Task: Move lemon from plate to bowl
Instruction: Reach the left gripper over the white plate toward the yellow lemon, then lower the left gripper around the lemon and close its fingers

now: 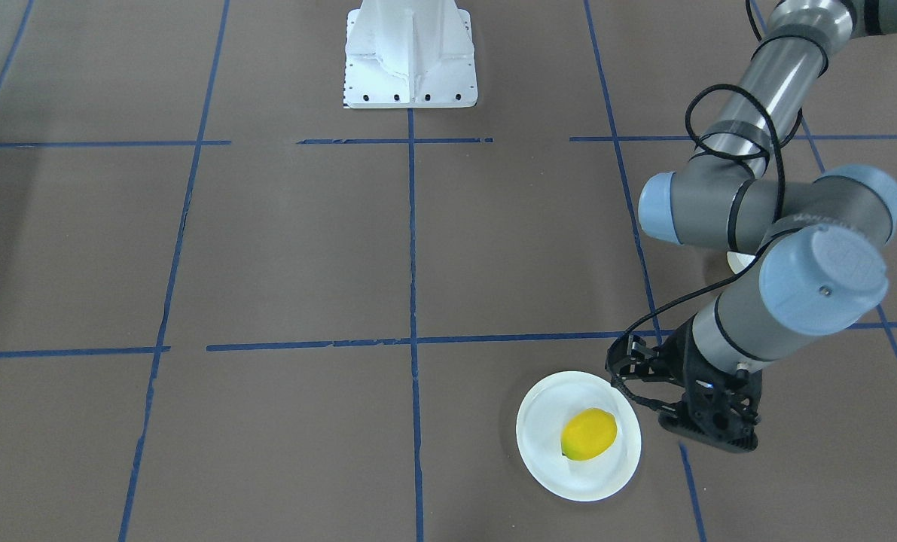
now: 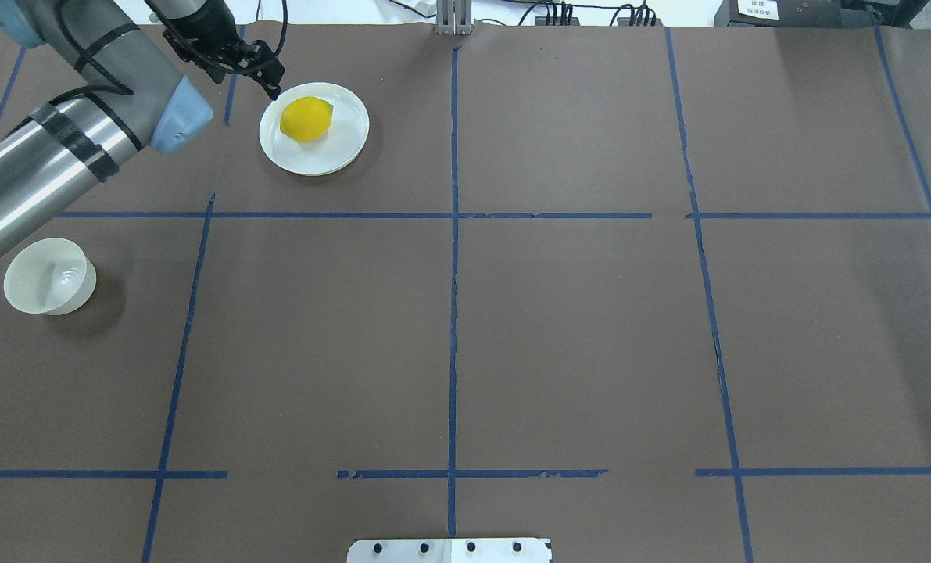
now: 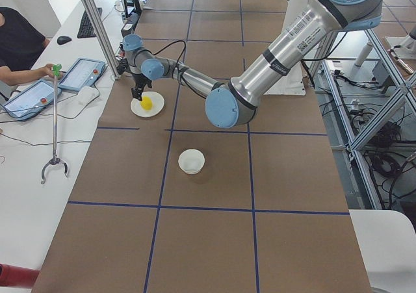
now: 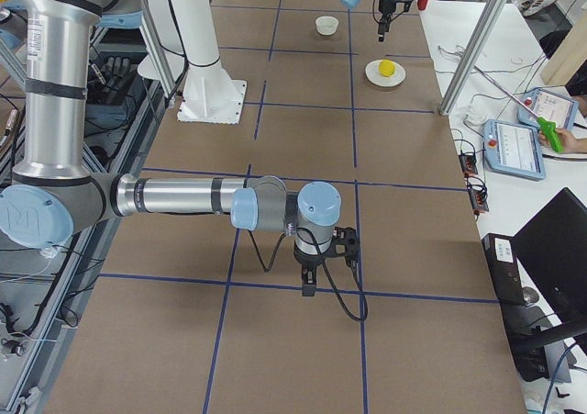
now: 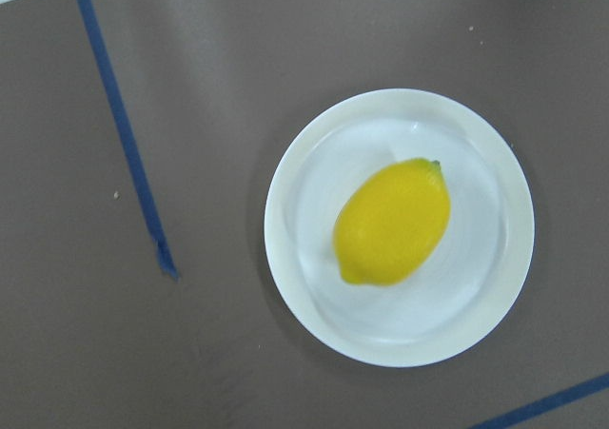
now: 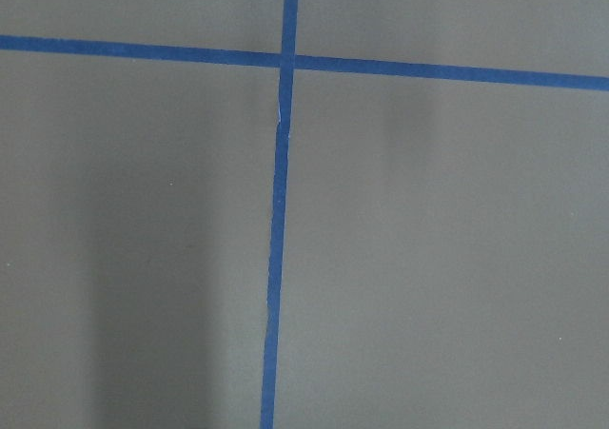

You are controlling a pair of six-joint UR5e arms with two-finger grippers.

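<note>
The yellow lemon (image 2: 306,119) lies on the flat white plate (image 2: 340,152) at the far left of the table. It also fills the middle of the left wrist view (image 5: 392,222), on the plate (image 5: 304,286). My left gripper (image 2: 274,84) hangs just off the plate's left rim, apart from the lemon; its fingers are open and empty. It also shows in the front view (image 1: 620,367) beside the plate (image 1: 538,406) and lemon (image 1: 589,434). The small white bowl (image 2: 49,275) stands nearer me, left, partly under my left arm. My right gripper (image 4: 307,288) hovers over bare table; it is empty, but I cannot tell whether it is open or closed.
Brown table covering with blue tape grid lines (image 2: 453,313). The white robot base (image 1: 410,56) stands at the near middle. An operator with tablets (image 3: 32,95) sits beyond the table's far edge. A metal post (image 2: 453,16) stands at the far edge.
</note>
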